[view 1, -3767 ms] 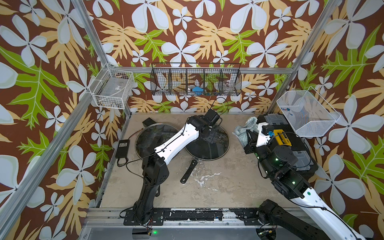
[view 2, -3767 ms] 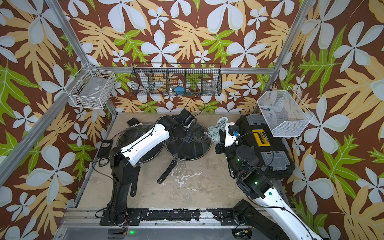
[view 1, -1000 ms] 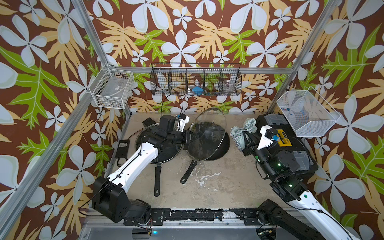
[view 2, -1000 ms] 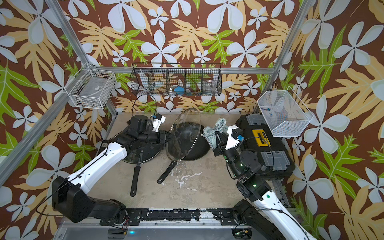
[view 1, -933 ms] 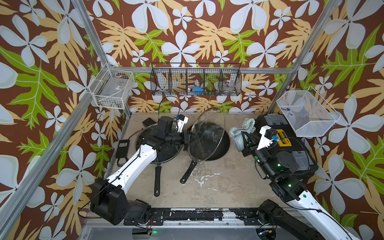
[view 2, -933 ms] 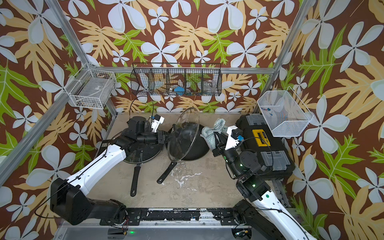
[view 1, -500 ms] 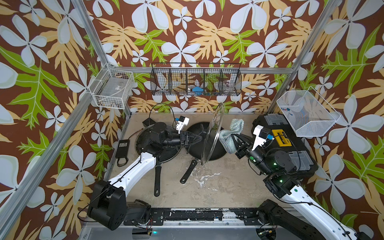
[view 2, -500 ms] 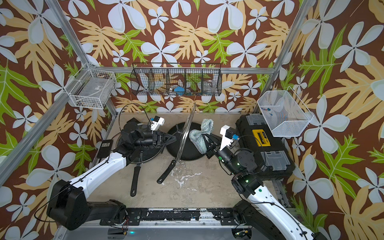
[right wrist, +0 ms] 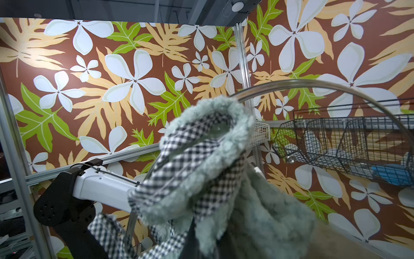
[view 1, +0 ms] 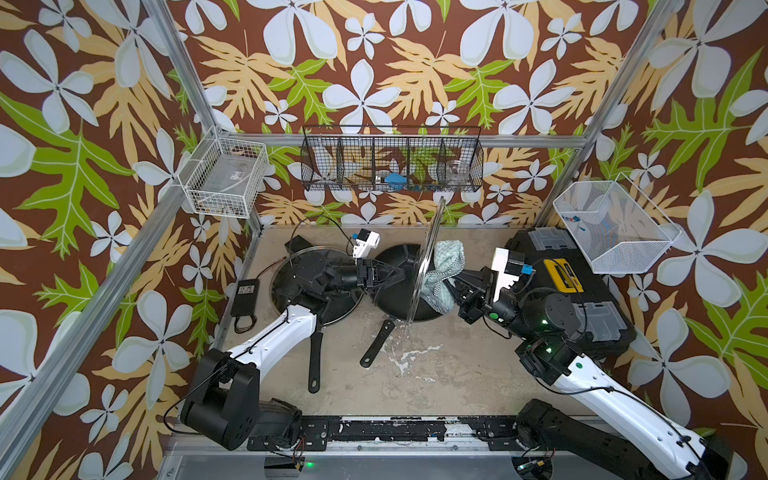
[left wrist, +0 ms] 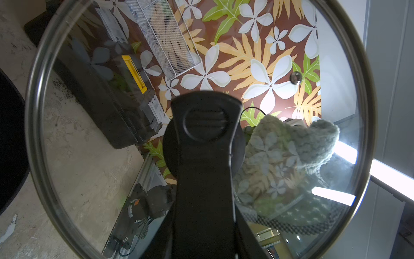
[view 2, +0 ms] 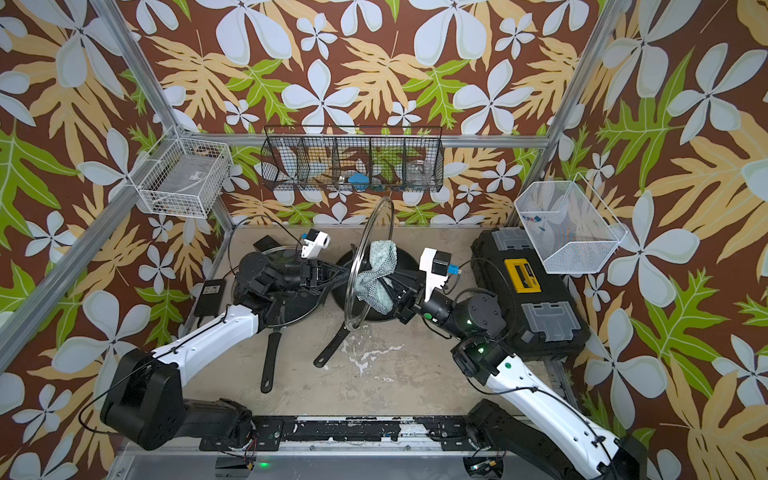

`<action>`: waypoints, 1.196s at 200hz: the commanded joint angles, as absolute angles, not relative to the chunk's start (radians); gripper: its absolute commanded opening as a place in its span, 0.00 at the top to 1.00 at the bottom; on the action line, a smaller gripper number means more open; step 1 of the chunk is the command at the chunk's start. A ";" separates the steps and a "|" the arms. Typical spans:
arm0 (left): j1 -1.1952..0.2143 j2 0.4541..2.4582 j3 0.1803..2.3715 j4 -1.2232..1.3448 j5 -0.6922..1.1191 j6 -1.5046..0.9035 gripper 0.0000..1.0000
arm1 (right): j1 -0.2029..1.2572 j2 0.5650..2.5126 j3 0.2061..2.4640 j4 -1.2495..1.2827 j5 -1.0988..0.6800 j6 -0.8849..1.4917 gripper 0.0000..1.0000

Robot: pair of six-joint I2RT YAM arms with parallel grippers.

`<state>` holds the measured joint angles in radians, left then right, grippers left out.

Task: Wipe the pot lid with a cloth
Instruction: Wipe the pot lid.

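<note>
The glass pot lid (view 1: 430, 232) (view 2: 374, 224) stands upright on edge above the black pans, near the middle of the table. My left gripper (view 1: 399, 276) (view 2: 340, 272) is shut on its black handle (left wrist: 203, 121) from the left. In the left wrist view the lid (left wrist: 94, 134) fills the frame. The grey-teal cloth (view 1: 446, 259) (view 2: 380, 257) with a checked trim is bunched against the lid's right face; it also shows through the glass (left wrist: 291, 143). My right gripper (view 1: 455, 286) (view 2: 397, 297) is shut on the cloth (right wrist: 201, 157), which hides its fingers.
Two black frying pans lie under the lid: one (view 1: 316, 291) with another lid on it, one (view 1: 395, 299) to its right, handles pointing forward. A black toolbox (view 1: 582, 299) fills the right side. Wire baskets (view 1: 226, 176) (view 1: 392, 164) (view 1: 615, 224) hang on the walls. A power adapter (view 1: 245, 291) lies at the left.
The left gripper has lifted the lid off the pan and turned it from facing up to standing edge-on. The right gripper has moved left, bringing the cloth against the lid.
</note>
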<state>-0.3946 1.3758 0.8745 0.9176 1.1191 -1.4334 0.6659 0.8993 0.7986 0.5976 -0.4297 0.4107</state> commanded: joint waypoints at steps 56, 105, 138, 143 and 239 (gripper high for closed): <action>-0.409 1.346 0.847 1.060 1.155 -1.405 1.00 | 0.624 1.040 0.966 0.537 -0.172 0.312 1.00; -0.411 1.344 0.847 1.115 1.152 -1.449 1.00 | 0.527 1.145 1.012 0.475 -0.120 0.361 1.00; -0.410 1.352 0.842 1.120 1.143 -1.450 1.00 | 0.517 1.134 1.012 0.498 -0.235 0.360 1.00; -0.410 1.355 0.842 1.121 1.143 -1.449 1.00 | 0.517 1.126 1.004 0.515 -0.267 0.358 1.00; -0.410 1.407 0.851 1.143 1.125 -1.458 1.00 | 0.639 0.927 0.835 0.683 -0.512 0.322 1.00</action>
<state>-0.4107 1.4090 0.8375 1.0058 1.1484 -1.4643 0.6224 0.9367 0.8341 0.6254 -0.4618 0.3500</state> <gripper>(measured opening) 0.344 0.078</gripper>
